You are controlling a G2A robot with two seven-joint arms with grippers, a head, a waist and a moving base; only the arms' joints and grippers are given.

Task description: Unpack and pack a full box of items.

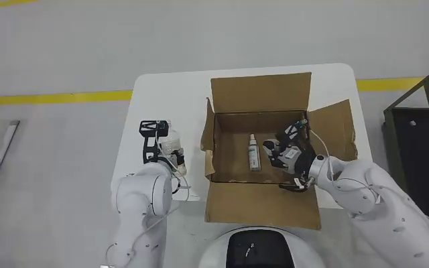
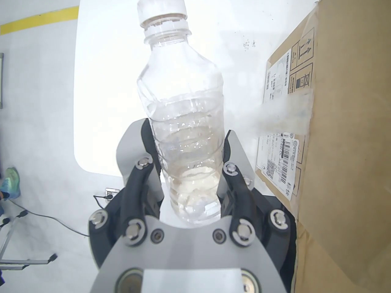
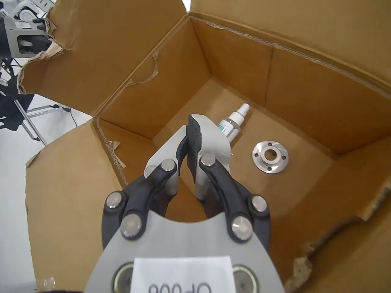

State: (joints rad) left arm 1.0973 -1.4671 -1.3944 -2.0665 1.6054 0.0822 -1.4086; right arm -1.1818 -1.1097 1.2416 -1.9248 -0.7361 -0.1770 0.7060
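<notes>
Clear plastic bottle (image 2: 180,92) clamped at lower body in left hand (image 2: 188,141), over table (image 2: 213,16), just outside box (image 3: 305,77). Right hand (image 3: 191,132) pinched shut, empty, inside box above spray bottle (image 3: 233,121) and metal flange (image 3: 270,156). Likely unpacking: next, set bottle beside box; left hand must open first.

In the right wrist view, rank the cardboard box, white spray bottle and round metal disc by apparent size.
1. Brown cardboard box, by far the largest.
2 and 3. Small white spray bottle and round silver metal disc: about alike; the right gripper hides part of the bottle, so no ranking.
</notes>
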